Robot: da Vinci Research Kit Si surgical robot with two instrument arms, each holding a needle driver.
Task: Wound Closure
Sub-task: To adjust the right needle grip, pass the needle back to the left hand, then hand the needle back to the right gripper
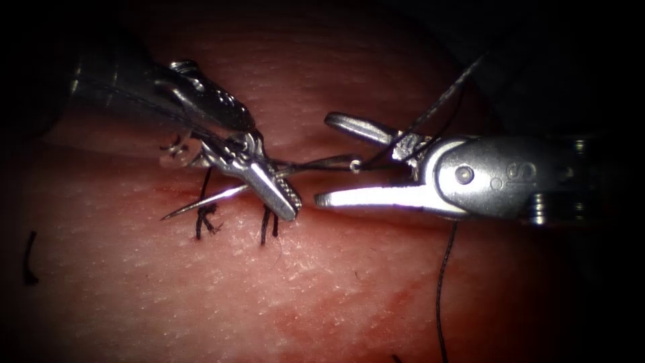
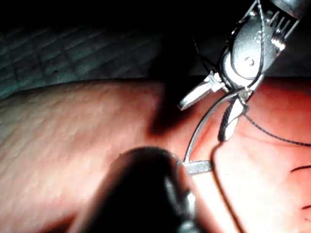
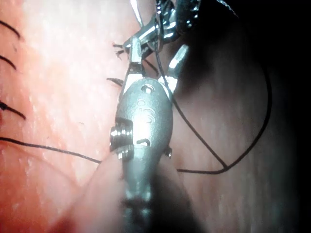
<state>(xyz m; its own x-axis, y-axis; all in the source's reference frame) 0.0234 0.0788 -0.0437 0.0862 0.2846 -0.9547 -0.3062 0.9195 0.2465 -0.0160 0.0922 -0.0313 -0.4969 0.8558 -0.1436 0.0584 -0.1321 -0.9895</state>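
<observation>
Left tool (image 1: 285,198) grips needle (image 1: 269,181) mid-curve; right tool (image 1: 329,161) gapes beside its tail

The tissue (image 1: 349,289) carries black stitches (image 1: 205,218) and a cut thread end (image 1: 28,259).

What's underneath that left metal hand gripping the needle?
Under the left hand, shut on the needle near its middle, lie the tissue and dark stitches crossing the cut. The stretch of cut directly below the hand is covered.
</observation>
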